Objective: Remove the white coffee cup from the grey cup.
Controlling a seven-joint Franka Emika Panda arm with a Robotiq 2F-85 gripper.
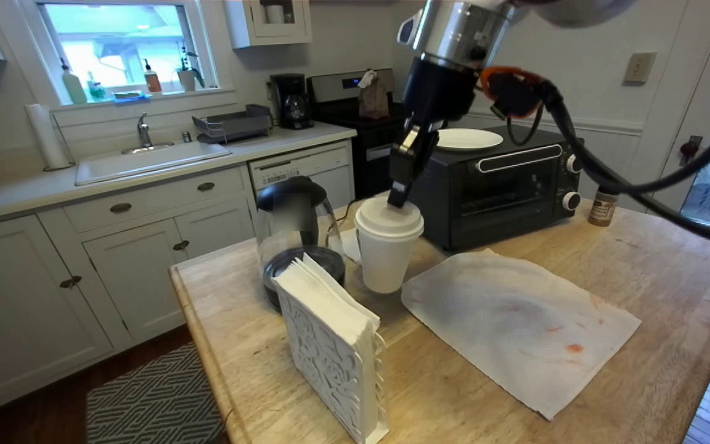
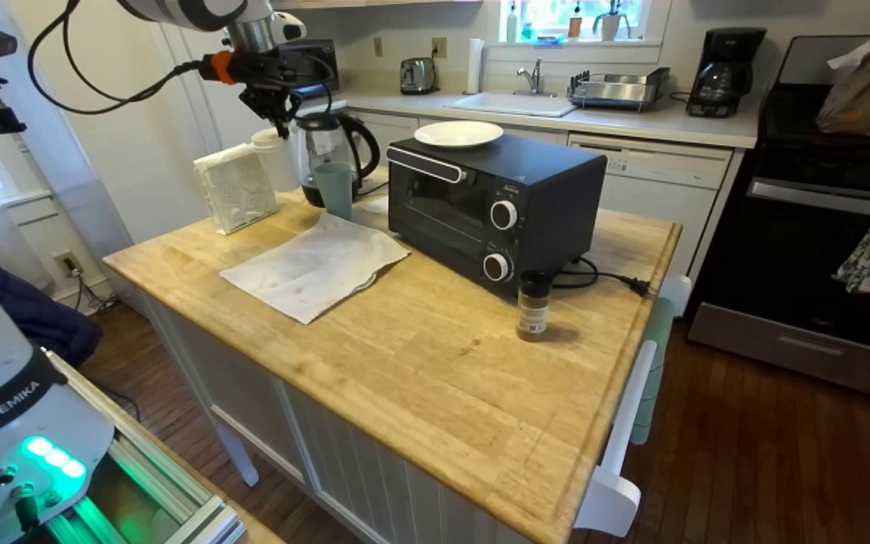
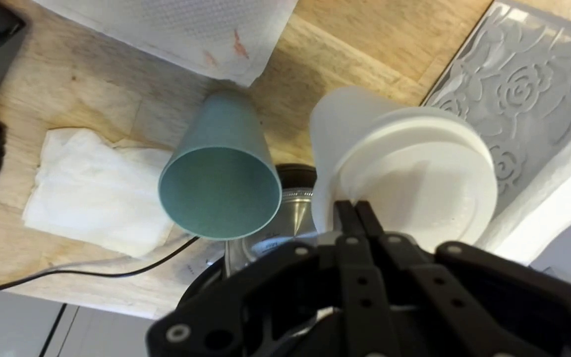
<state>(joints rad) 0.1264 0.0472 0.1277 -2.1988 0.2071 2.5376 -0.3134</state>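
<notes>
Kitchen counter (image 1: 16, 185) and dark stove (image 2: 790, 249) stand behind the wooden surface (image 2: 442, 378), whose nearest end is cut off from you in an exterior view. Your arm (image 1: 463, 31) is cropped at the top of both exterior views. On the surface you have the black toaster oven (image 2: 556, 227); only a corner of it reaches the wrist view. Just beside it lies the stained paper towel (image 1: 515, 320), trimmed for you by the top of the wrist view. You can hardly make out the clear pitcher (image 2: 318, 147): the napkin holder (image 1: 324, 357) covers part of its base in an exterior view, a blurred patch sits over its body there, and from the wrist nearer things hide most of it.

Your claw (image 3: 354, 202) has its fingers together, the tips over the rim of the lidded white coffee cup (image 1: 386, 265); whether they touch it, you cannot tell. That cup is near the napkin holder and just beside the grey cup (image 3: 221, 198), with a gap between. You look down into the grey cup's mouth from the wrist; in an exterior view it is hidden from you. Near it lies the folded napkin (image 3: 99, 188), mostly lost to you behind the white coffee cup in an exterior view. In an exterior view, a black cable (image 1: 644, 187) crosses the top of the spice jar (image 1: 603, 211).
</notes>
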